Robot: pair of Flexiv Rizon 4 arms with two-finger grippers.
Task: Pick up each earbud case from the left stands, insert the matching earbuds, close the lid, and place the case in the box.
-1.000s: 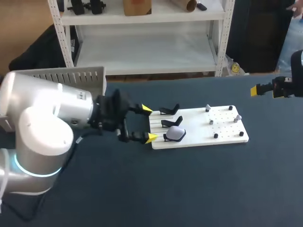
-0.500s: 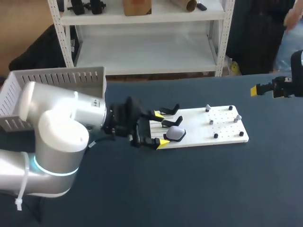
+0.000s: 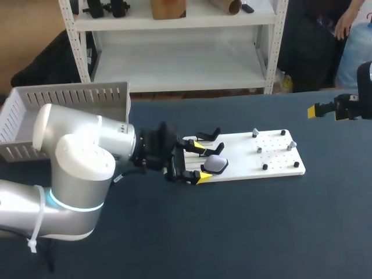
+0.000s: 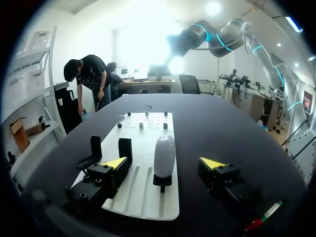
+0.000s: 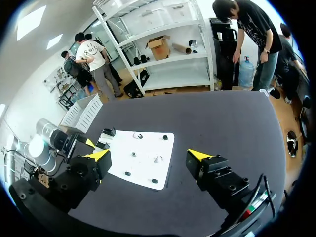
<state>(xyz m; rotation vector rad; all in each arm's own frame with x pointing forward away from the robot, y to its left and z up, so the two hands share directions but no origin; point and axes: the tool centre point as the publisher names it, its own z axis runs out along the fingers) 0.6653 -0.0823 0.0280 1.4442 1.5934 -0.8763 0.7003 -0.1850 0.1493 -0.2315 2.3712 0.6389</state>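
With the first pick-up in hand, the left gripper stood wide open and empty, its fingers either side of the white earbud case without touching it, on its stand at the board's near left corner; next, I judged, it had to close squarely and lift.

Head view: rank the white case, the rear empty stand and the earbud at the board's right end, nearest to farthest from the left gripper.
1. White case: between the open fingers of the left gripper.
2. Rear empty stand: just behind, at the left end of the board.
3. Earbud: at the board's right end.
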